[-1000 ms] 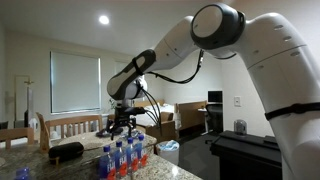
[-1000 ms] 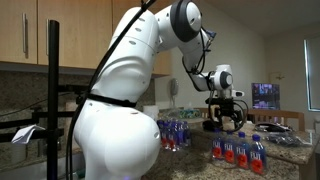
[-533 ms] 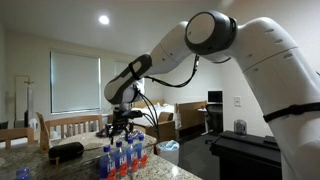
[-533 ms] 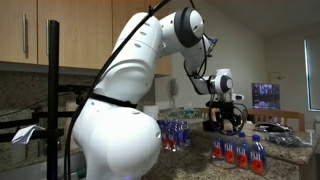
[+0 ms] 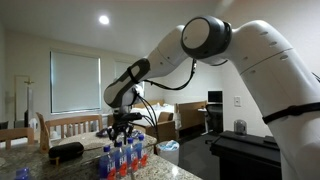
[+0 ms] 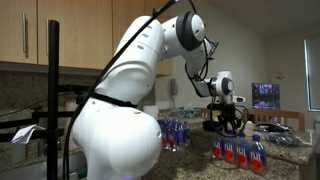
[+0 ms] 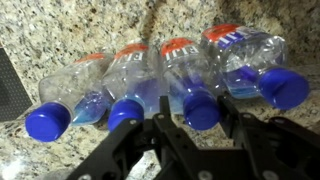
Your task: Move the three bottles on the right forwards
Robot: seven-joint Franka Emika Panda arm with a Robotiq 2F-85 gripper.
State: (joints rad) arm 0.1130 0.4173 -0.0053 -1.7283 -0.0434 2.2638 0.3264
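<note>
Four small clear bottles with blue caps and red-orange labels stand in a row on the granite counter in the wrist view. My gripper [image 7: 197,120] is over the third bottle from the left [image 7: 186,75]. Its fingers [image 7: 165,128] are closing on both sides of that bottle's blue cap [image 7: 201,108], not yet touching it. In both exterior views the gripper [image 5: 122,129] [image 6: 229,126] hangs just over the bottle cluster [image 5: 122,158] [image 6: 238,152] near the counter's edge. Which of these are the three bottles on the right I cannot tell.
A flat black oval object [image 5: 66,151] lies on the counter beside the cluster, and the dark floor past the counter's edge [image 7: 8,88] shows in the wrist view. A second group of bottles [image 6: 175,133] stands farther back. The robot's white body [image 6: 115,125] fills the foreground.
The fingers have partly closed from wide open toward the bottle's cap. The arm has sunk slightly over the cluster. The bottles have not moved.
</note>
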